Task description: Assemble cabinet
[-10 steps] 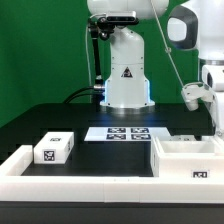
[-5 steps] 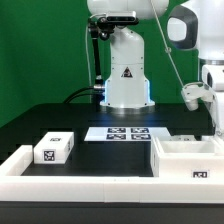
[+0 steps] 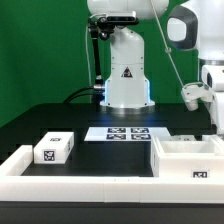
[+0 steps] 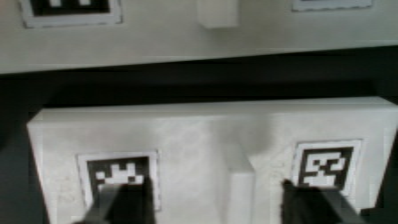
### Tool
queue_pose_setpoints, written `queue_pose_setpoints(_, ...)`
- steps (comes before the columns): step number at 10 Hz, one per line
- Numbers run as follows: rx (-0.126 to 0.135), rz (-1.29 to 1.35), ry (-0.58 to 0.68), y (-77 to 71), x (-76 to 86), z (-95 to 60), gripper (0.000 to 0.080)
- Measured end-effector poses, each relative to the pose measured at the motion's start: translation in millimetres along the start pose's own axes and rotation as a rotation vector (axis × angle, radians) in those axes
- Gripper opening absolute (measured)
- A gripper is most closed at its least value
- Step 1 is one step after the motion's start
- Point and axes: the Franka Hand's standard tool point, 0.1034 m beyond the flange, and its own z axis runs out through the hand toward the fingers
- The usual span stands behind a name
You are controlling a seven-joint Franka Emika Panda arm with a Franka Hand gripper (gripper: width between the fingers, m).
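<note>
The cabinet's large white boxy case (image 3: 185,157) stands at the exterior view's right, open on top, with a tag on its front. A small white tagged drawer block (image 3: 52,149) lies apart at the exterior view's left. My gripper (image 3: 215,127) hangs low over the table behind the far right part of the case. In the wrist view a white tagged part (image 4: 214,140) with two tags fills the picture. My gripper (image 4: 214,205) is open over it, with one dark fingertip (image 4: 118,205) on each side and nothing held.
The marker board (image 3: 125,132) lies flat in the middle in front of the robot base (image 3: 126,70). A low white border rail (image 3: 90,185) runs along the front and turns back at the left. A white tagged surface (image 4: 160,25) shows beyond a dark gap.
</note>
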Motion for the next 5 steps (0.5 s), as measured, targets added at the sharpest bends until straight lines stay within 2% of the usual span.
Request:
queue_pose_setpoints(1, 0.0, 0.0, 0.0, 0.0, -0.1, 0.0, 0.0511)
queue_pose_setpoints(2, 0.0, 0.0, 0.0, 0.0, -0.1, 0.1, 0.0605)
queue_pose_setpoints(5, 0.0, 0.001, 0.0, 0.0, -0.4, 0.1, 0.0647)
